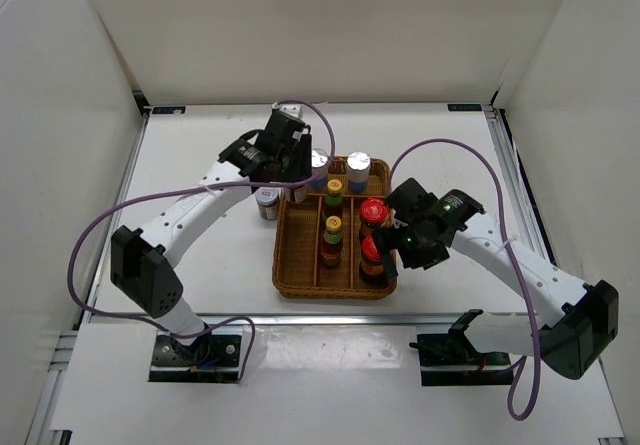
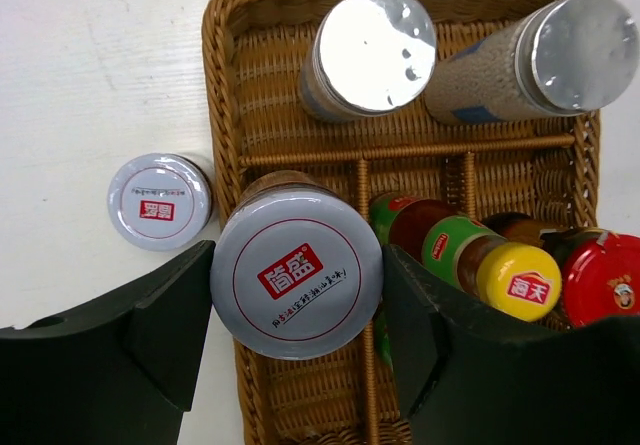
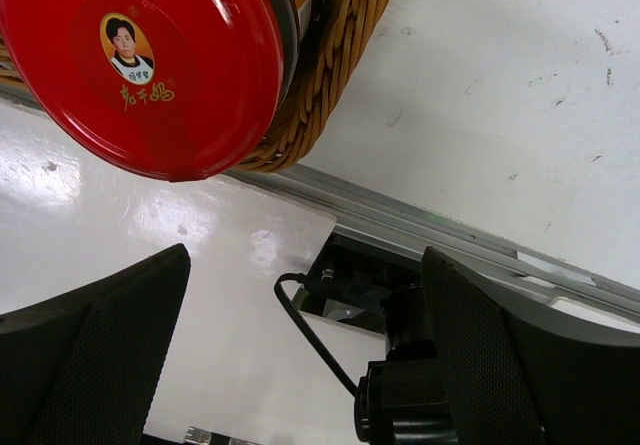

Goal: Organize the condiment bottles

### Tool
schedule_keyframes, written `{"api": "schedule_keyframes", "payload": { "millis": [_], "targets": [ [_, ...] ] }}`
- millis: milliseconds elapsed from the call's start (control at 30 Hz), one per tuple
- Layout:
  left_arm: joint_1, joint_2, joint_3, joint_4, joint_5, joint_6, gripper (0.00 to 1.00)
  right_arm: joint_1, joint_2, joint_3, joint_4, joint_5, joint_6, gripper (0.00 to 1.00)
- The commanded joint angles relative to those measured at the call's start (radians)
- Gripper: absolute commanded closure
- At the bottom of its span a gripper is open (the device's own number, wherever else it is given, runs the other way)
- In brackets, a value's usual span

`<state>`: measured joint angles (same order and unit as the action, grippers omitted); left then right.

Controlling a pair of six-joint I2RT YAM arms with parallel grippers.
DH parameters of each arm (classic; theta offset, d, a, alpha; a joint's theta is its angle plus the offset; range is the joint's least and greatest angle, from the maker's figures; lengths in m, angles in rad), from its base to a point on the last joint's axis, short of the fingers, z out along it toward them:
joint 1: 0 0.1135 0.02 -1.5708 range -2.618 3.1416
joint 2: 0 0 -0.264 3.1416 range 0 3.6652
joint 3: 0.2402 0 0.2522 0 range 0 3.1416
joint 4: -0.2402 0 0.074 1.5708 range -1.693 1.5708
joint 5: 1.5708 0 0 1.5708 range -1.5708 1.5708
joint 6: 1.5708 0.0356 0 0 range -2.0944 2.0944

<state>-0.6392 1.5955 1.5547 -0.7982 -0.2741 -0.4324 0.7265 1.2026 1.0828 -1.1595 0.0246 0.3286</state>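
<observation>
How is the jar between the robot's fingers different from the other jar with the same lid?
The gripped jar is clamped in the left gripper; the loose jar has nothing touching it. The gripped jar is over the wicker tray, while the loose jar stands on the white table just outside the tray's edge. Both have the same pale round lid with a red logo.

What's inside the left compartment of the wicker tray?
Nothing yet; the left claw holds one pale-lidded jar above it. Its lid hides the base, but the jar is held clear of the tray.
</observation>
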Motion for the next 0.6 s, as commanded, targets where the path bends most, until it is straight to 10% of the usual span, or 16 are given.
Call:
{"api": "schedule_keyframes", "payload": {
  "millis": [0, 433, 567],
  "targets": [
    [-0.019, -0.005, -0.016, 0.108, -0.024, -0.025, 0.89, -0.004, -0.006, 0.008, -0.006, -0.008, -0.014, 0.01],
    [-0.037, 0.081, -0.14, 0.159, -0.024, -0.075, 0.89, -0.004, 0.003, 0.008, -0.006, 0.001, -0.014, 0.01],
    [-0.037, 0.081, -0.151, 0.159, -0.033, -0.086, 0.46, -0.004, 0.012, 0.008, -0.006, 0.001, -0.014, 0.01]
  ]
}}
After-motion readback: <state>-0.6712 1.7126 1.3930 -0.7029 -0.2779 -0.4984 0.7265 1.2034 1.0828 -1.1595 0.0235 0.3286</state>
